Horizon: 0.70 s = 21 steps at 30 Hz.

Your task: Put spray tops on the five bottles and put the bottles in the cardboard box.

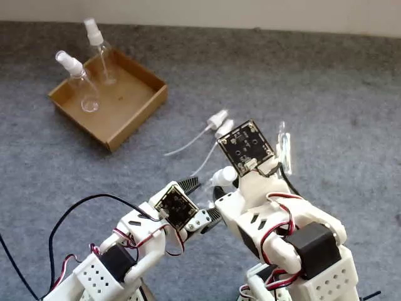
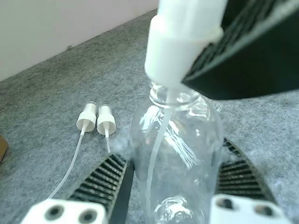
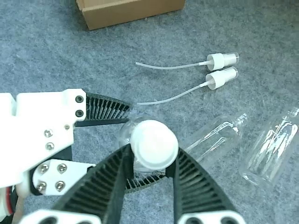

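Left pincer (image 2: 174,183) clamps the bottle (image 2: 187,128) upright. Right pincer (image 3: 152,156) grips the spray top (image 3: 153,143) directly above its neck, tube inside, not yet seated.

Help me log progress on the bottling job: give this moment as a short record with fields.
In box: two capped bottles, standing in the cardboard box
Left claw: shut on a clear bottle, held upright
Right claw: shut on a spray top at that bottle's neck, tube inside
Loose spray tops: two on the carpet
Bare bottles: two lying on the carpet
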Each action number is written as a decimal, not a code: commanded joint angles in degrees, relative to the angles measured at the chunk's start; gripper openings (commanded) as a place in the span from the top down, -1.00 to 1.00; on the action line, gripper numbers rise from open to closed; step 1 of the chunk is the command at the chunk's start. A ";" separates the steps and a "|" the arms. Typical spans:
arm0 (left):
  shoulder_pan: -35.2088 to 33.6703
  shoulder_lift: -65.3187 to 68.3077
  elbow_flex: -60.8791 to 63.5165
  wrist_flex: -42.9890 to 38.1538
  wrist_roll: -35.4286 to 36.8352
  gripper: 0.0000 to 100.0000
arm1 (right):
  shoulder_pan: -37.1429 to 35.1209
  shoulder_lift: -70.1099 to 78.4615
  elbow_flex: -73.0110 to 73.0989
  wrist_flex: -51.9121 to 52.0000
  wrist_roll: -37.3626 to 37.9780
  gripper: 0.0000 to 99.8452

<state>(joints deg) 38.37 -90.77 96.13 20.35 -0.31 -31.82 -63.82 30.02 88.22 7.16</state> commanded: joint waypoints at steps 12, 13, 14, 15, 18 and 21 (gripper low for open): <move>-0.57 -1.01 1.36 -1.41 0.44 0.74 | 0.48 -0.66 -1.01 2.77 4.66 0.61; -0.66 -1.01 1.36 -1.41 0.44 0.74 | 0.48 -0.66 -1.01 3.82 4.84 0.61; -1.36 -1.01 1.36 -1.41 0.53 0.74 | 0.66 -0.66 -1.01 4.97 4.84 0.61; -2.51 -1.01 1.36 -1.49 0.62 0.74 | 0.75 -0.66 -1.10 6.02 4.84 0.61; -6.37 -1.01 1.27 -1.58 0.62 0.74 | 0.84 -1.80 -1.10 6.99 4.92 0.61; -9.63 -1.01 1.10 -1.58 0.62 0.74 | 0.92 -5.49 -1.10 5.67 4.92 0.61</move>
<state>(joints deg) 33.01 -90.77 96.13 20.35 -0.31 -31.82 -65.23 30.02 94.64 11.56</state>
